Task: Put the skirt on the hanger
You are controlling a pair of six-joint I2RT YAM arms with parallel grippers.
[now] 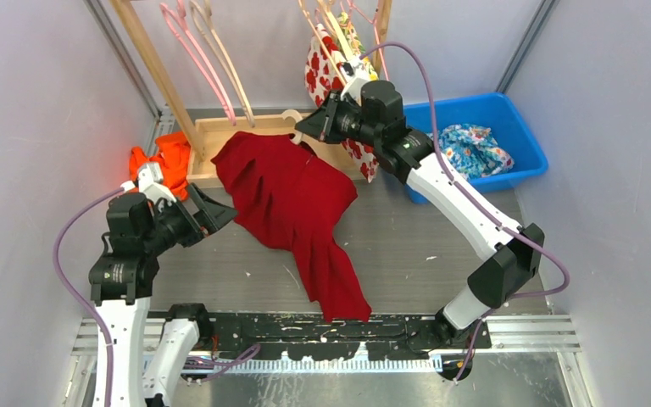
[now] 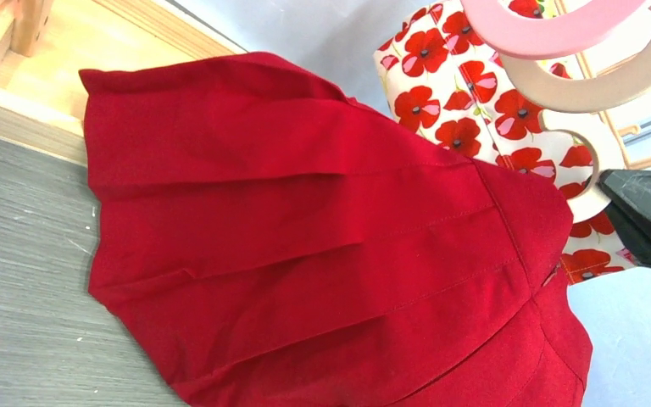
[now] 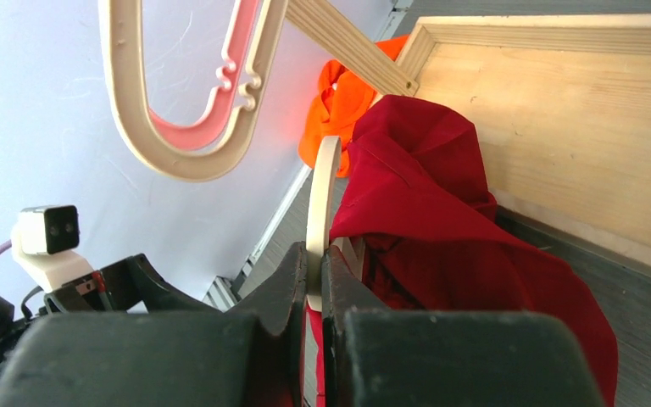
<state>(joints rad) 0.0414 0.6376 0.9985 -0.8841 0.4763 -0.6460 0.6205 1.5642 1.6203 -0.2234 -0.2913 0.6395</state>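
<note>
So, my right gripper (image 3: 315,275) is clamped on the cream hanger (image 3: 323,191). The red skirt (image 1: 298,203) is bunched against that hanger at its top end, and the rest sprawls down across the desk (image 1: 441,254). My left gripper (image 1: 214,210) sits just beside the skirt's left edge, jaws spread, holding nothing.

Overhead view looks down; both wrist views closely face the skirt (image 1: 292,199)
</note>
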